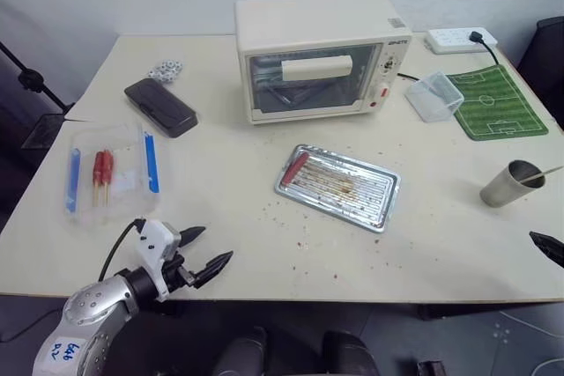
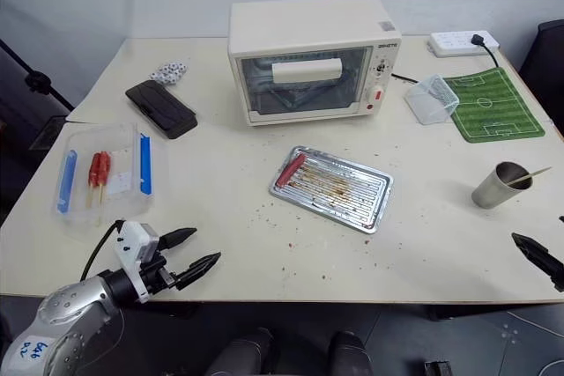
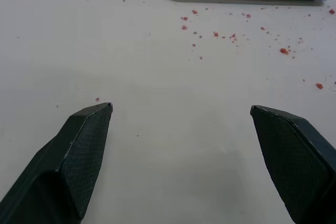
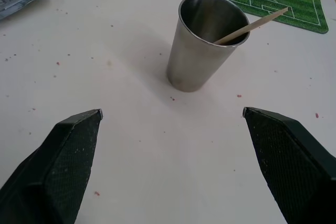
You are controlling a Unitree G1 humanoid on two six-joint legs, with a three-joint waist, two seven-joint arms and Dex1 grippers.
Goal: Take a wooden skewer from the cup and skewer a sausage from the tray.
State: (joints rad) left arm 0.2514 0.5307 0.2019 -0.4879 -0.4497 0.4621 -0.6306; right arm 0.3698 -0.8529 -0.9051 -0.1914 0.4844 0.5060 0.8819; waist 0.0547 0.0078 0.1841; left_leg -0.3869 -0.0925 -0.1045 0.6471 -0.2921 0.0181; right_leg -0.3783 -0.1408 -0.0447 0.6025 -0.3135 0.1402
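The grey steel cup stands near the table's right edge, with one wooden skewer leaning out over its rim. My right gripper is open just short of the cup, its fingers wide apart and nothing between them. In the middle of the table lies the silver tray, stained brown, with a red sausage at its left end. My left gripper hovers open and empty over the table's front edge, left of the tray and well apart from it.
A cream toaster oven stands behind the tray. At the left sit a clear plastic box with blue side clips, holding two red sausages on skewers, and a black case. A clear tub, a green pitch mat and a power strip are at the back right.
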